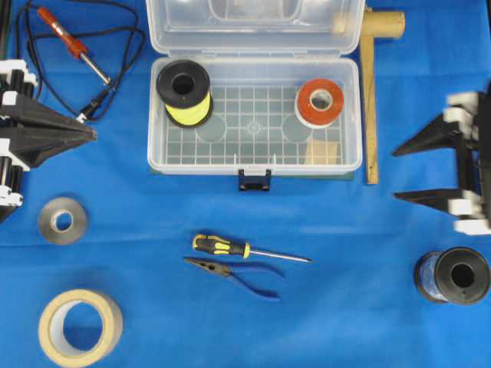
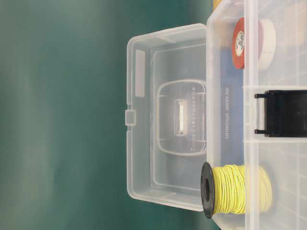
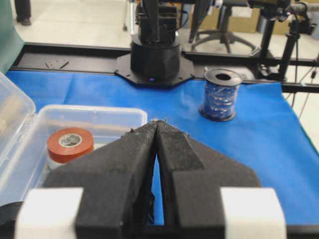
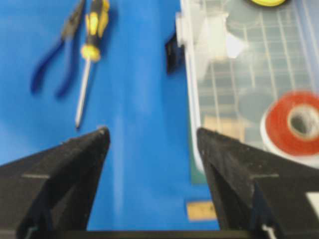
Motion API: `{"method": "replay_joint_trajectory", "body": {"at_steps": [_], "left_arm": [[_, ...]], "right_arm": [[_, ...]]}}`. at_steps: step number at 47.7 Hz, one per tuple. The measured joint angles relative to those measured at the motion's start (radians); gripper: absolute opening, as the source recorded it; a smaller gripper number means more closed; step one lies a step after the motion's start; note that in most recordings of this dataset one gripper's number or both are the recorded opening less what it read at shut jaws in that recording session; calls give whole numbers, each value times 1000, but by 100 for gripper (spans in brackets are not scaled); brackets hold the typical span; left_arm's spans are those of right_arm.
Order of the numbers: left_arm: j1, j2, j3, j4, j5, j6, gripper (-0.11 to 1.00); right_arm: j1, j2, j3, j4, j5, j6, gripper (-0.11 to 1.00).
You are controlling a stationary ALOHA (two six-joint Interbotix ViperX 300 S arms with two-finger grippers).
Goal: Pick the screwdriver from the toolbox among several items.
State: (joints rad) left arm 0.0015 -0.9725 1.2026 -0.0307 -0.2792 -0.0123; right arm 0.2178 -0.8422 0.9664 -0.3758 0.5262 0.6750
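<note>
The screwdriver (image 1: 245,248), with its yellow-and-black handle, lies on the blue cloth in front of the toolbox, outside it; the right wrist view shows it too (image 4: 88,45). The clear toolbox (image 1: 253,163) stands open and holds a yellow wire spool (image 1: 184,92), an orange-red tape roll (image 1: 320,102) and a tan wooden block (image 1: 322,151). My left gripper (image 1: 93,136) is shut and empty at the far left, pointing toward the box (image 3: 157,123). My right gripper (image 1: 397,174) is open and empty at the right of the box, above the cloth (image 4: 152,132).
Blue-handled pliers (image 1: 238,274) lie just in front of the screwdriver. A red soldering iron (image 1: 73,46) with its cord is at the back left. A grey roll (image 1: 63,220) and a masking tape roll (image 1: 80,326) are front left. A blue wire spool (image 1: 453,276) is front right. A wooden T-piece (image 1: 370,100) lies beside the box.
</note>
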Motion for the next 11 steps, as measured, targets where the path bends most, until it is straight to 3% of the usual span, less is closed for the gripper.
{"method": "replay_joint_trajectory", "body": {"at_steps": [11], "left_arm": [[0,6,3,-2,-3,0,0]], "right_arm": [[-48,-166,170,-20,-55,0,71]]}}
